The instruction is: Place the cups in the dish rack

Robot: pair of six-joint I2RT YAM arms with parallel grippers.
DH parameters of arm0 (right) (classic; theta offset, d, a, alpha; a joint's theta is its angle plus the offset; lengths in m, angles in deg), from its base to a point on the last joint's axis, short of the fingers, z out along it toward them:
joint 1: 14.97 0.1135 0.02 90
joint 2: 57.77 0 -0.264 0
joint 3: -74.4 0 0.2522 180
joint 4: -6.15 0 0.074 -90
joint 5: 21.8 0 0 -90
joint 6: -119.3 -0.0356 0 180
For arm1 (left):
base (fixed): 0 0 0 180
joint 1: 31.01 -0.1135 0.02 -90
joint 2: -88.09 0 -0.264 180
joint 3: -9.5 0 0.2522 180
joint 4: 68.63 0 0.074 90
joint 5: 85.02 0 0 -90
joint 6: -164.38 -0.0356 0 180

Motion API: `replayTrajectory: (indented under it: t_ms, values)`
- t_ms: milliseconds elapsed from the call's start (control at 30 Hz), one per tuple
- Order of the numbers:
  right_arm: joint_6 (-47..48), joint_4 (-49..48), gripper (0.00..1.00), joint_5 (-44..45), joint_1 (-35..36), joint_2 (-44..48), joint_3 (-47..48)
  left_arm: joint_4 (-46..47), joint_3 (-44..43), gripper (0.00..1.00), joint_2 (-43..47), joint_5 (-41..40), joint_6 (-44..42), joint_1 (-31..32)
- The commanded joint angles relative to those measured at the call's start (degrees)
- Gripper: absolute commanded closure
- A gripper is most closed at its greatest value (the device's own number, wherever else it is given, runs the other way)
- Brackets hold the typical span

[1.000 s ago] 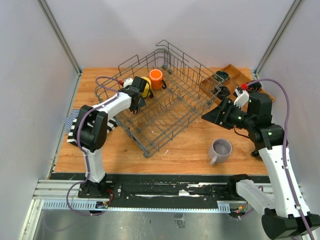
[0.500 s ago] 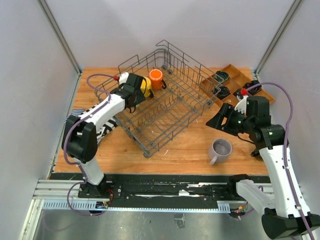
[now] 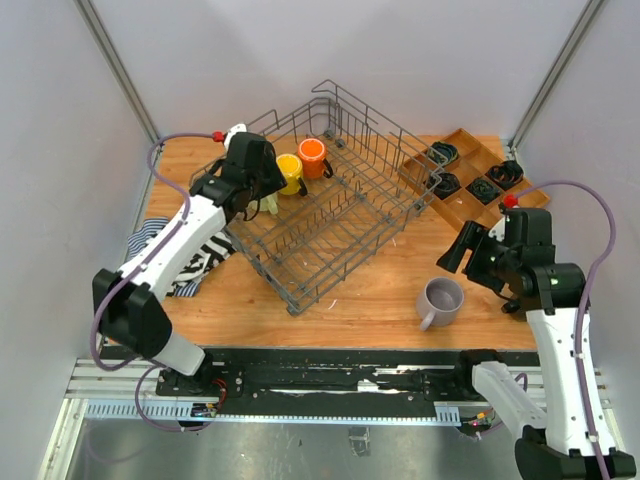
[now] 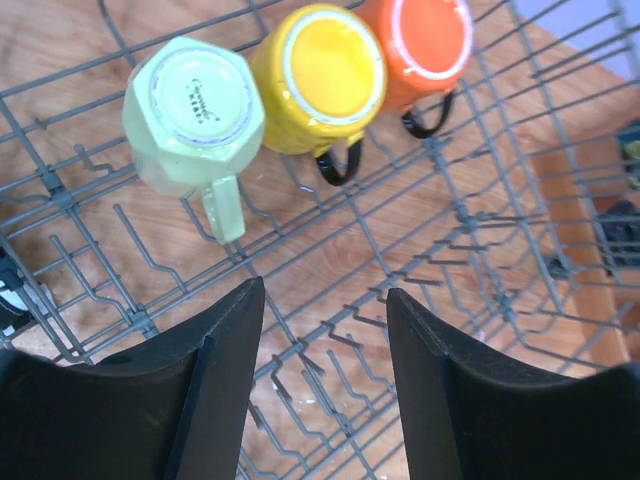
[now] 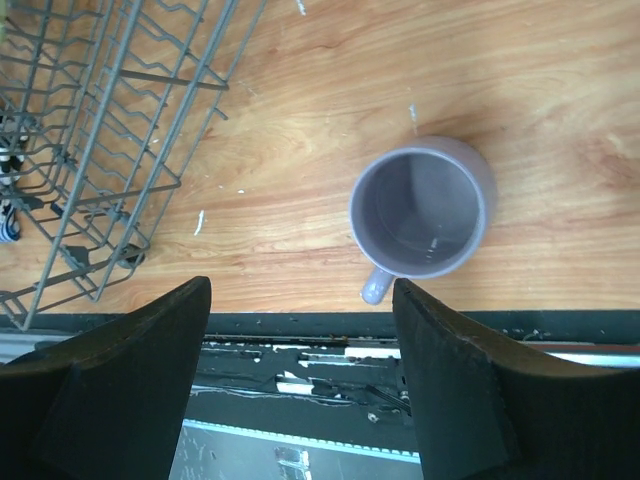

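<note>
Grey dish rack (image 3: 330, 235) with inverted cream mug (image 4: 195, 110), yellow mug (image 4: 318, 78), orange mug (image 4: 420, 45)

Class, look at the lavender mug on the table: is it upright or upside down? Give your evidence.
Upright. The lavender mug shows its open mouth and hollow inside to the right wrist camera, base on the table.

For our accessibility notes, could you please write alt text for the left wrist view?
Three upside-down mugs stand side by side in the dish rack: pale cream mug, yellow mug, orange mug. The open left gripper hovers above.
</note>
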Motion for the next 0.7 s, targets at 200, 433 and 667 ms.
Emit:
replayTrajectory:
  t_ms: [200,433,667]
  values:
    - [2.6,8.7,0.26,8.3,-7.8,1.9,-1.0,-3.5,-1.5,0.43,9.9,15.2,-7.6,0.4]
    - [2.6,9.0,0.27,11.1,-15.2,-0.9,-0.9,-0.7,6.0,0.43,17.3,21.1,-7.7,0.4]
    - [-2.5,9.5,0.26,17.5,-21.7,-3.3,2.7,0.4,8.7,0.43,18.5,25.0,-9.5,0.4]
